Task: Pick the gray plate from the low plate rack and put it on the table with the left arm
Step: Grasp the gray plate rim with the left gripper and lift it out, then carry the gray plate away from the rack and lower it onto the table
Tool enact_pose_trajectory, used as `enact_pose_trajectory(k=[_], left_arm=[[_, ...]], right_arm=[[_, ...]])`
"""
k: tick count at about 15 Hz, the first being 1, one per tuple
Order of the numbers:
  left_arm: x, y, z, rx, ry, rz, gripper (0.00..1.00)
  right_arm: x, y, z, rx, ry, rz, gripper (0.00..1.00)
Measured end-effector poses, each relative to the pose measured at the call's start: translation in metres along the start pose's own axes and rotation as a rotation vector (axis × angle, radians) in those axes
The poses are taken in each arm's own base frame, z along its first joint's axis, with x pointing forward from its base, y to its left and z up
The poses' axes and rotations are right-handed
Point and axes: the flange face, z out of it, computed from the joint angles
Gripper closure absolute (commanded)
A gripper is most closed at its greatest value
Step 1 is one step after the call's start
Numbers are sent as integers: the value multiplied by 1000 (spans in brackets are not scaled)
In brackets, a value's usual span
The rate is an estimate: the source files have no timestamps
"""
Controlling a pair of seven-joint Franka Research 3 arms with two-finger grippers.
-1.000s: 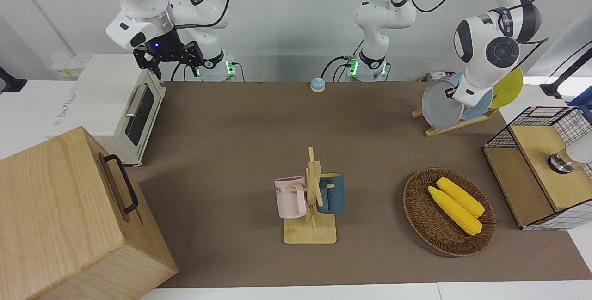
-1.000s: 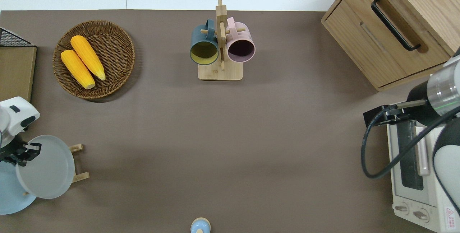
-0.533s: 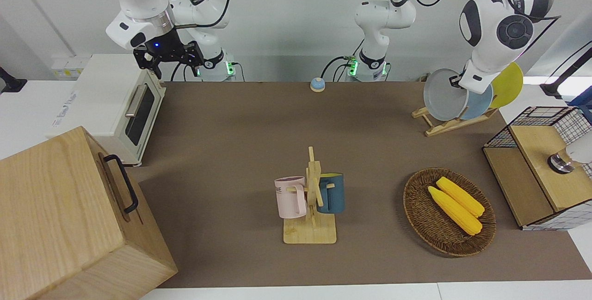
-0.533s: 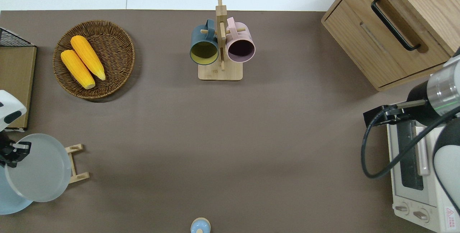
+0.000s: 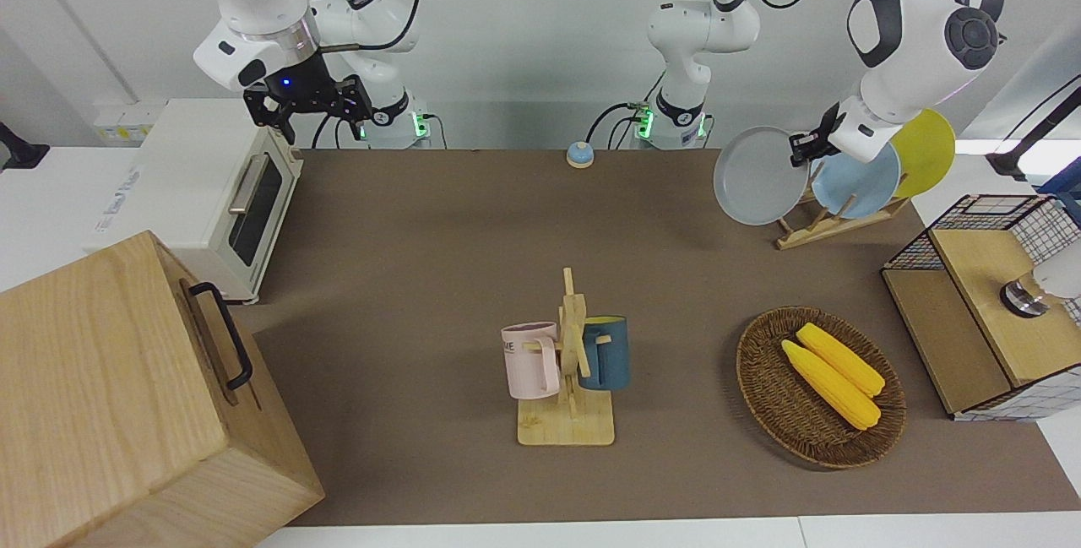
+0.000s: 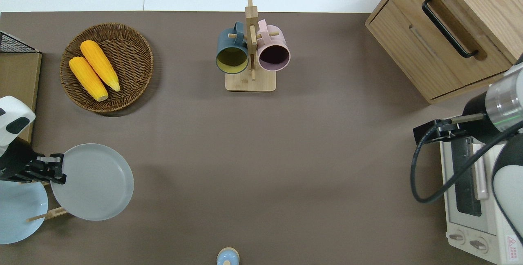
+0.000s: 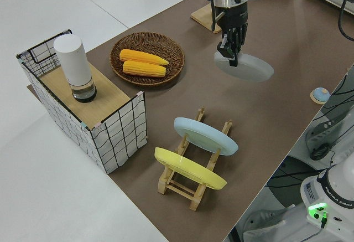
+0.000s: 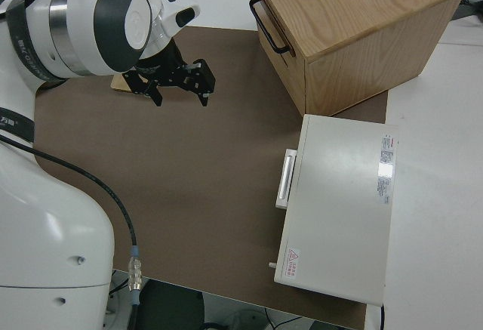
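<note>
My left gripper (image 5: 806, 147) is shut on the rim of the gray plate (image 5: 760, 175) and holds it in the air. In the overhead view the left gripper (image 6: 57, 169) holds the plate (image 6: 92, 181) over the table (image 6: 286, 154), just beside the low plate rack (image 6: 45, 214), toward the table's middle. In the left side view the plate (image 7: 246, 67) hangs nearly flat under the gripper (image 7: 229, 53). The rack (image 5: 823, 223) holds a light blue plate (image 5: 855, 181) and a yellow plate (image 5: 926, 147) on edge. My right gripper (image 5: 308, 105) is parked and open.
A wicker basket (image 6: 130, 40) with two corn cobs lies farther from the robots than the rack. A mug stand (image 6: 250, 85) with two mugs stands mid-table. A wire basket (image 5: 988, 227), a wooden drawer cabinet (image 6: 445, 65), a toaster oven (image 6: 470, 199) and a small blue bell (image 6: 227, 257) are also there.
The left gripper has lifted the gray plate out of the rack and carried it toward the table's middle, tilting it flatter. The right arm has not moved.
</note>
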Motion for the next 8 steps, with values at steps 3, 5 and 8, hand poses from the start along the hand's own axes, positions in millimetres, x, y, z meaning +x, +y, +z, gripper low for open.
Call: enact_pose_trajectory(k=[3,5,8], left_arm=[[4,6,13,-62,-10,3,1000],[10,10,33,-75,-19,4,1000],[20,25,76,-73,-5,-5,1000]], right_arm=[[0,0,0,0,0,0,17],[0,0,0,0,0,0,17],[0,0,0,0,0,0,17]])
